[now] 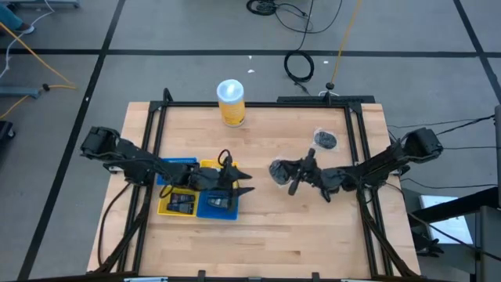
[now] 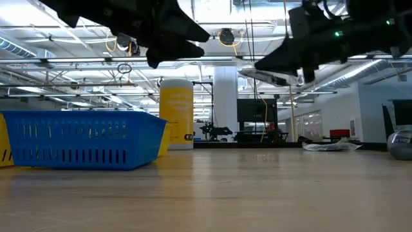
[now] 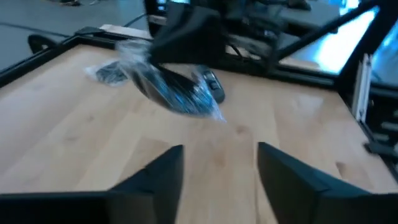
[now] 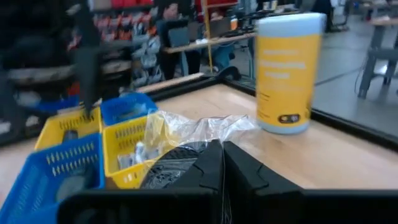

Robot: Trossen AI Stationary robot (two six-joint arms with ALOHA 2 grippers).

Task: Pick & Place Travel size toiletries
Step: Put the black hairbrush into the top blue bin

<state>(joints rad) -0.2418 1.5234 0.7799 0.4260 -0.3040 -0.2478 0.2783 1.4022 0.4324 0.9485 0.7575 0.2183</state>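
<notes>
The wrapped toiletry [image 1: 279, 171] that matters right now is hanging in the air over the middle of the table, pinched in the right gripper [image 1: 286, 175], whose fingers are clamped tight on its crinkly clear wrapper. From the left wrist camera it's showing up as a dark oblong piece [image 3: 177, 93] with its long axis tilted, one end dipping toward the wood. In the right wrist view the wrapper [image 4: 199, 130] is bunching up just past the closed fingers.

I'm counting one more wrapped toiletry [image 1: 325, 139] lying flat on the table, near the back right corner, well apart from the held one. A few dark pieces are already sitting in the trays, too small to count properly.

Trays: four square ones clustered on the left side, touching each other, two yellow [image 1: 166, 207] and two blue [image 1: 232, 213], going by the overhead shot.

The left gripper [image 1: 244, 181] is hovering above the blue tray nearest the table's middle, fingers spread apart and holding nothing.

One tall yellow canister [image 1: 232, 103] with a white lid is standing upright at the back edge of the table [image 1: 297, 235].
</notes>
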